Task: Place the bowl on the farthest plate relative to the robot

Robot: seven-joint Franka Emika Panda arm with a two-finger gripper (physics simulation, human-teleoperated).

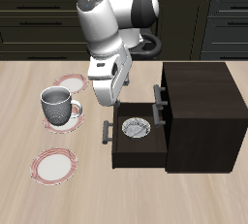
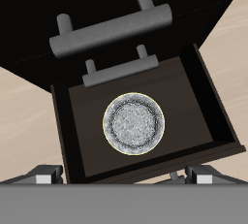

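The bowl (image 1: pixel 137 128) is small, pale, with a grey patterned inside. It lies in the open drawer (image 1: pixel 113 141) of a dark cabinet. In the wrist view the bowl (image 2: pixel 134 123) sits in the middle of the drawer floor. My gripper (image 1: pixel 108 98) hangs above the drawer's front, well above the bowl and not touching it. Its jaws are open and empty, and the fingertips (image 2: pixel 44 176) show wide apart in the wrist view. One white plate with a pink-red rim (image 1: pixel 54 165) lies near the table's front edge. Its look-alike (image 1: pixel 70 82) lies farther back.
A dark grey mug (image 1: pixel 58 107) stands on a white saucer with a pink-red rim between the two plates. The dark cabinet (image 1: pixel 199 112) stands behind the drawer, with bar handles (image 2: pixel 111 29) on its front. Kitchen cupboards line the back.
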